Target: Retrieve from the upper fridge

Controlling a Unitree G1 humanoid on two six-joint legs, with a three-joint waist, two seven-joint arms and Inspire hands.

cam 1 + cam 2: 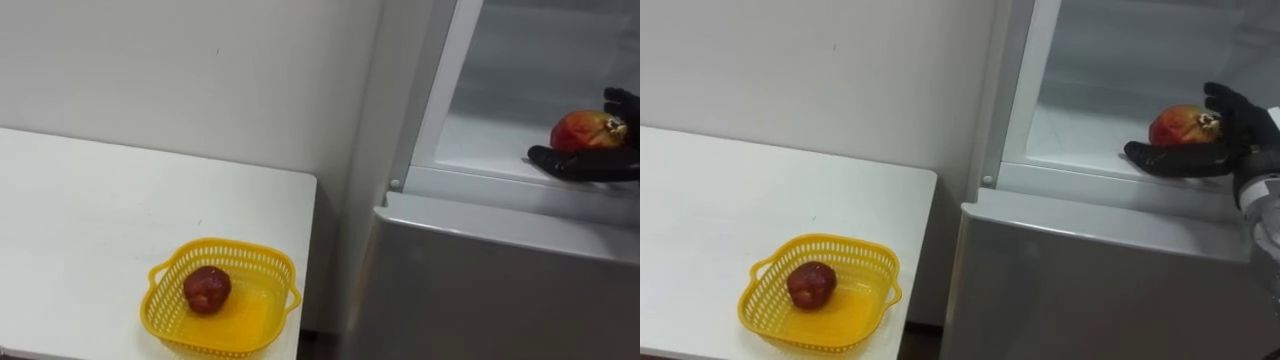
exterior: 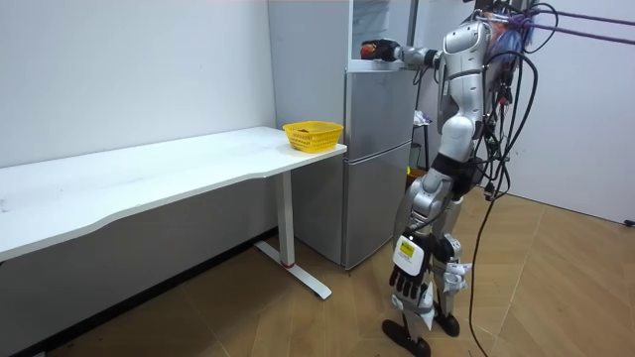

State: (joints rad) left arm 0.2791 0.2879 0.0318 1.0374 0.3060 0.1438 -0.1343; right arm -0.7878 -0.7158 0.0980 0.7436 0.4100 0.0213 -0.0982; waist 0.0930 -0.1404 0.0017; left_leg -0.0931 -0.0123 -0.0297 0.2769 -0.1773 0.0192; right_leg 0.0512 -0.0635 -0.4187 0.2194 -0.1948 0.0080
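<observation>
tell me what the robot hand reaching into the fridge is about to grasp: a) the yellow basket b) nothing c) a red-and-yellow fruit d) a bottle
c: the right robot hand has its fingers open around a red-and-yellow fruit inside the upper fridge compartment, while the yellow basket sits apart on the white table with a dark red fruit in it.

Upper fridge compartment point(image 1: 1110, 50) open, shelf point(image 1: 1080, 130) bare around robot hand point(image 1: 1200, 157) about to grasp pomegranate point(image 1: 1180, 125); table point(image 1: 720, 200) free beside basket point(image 1: 820, 240).
</observation>
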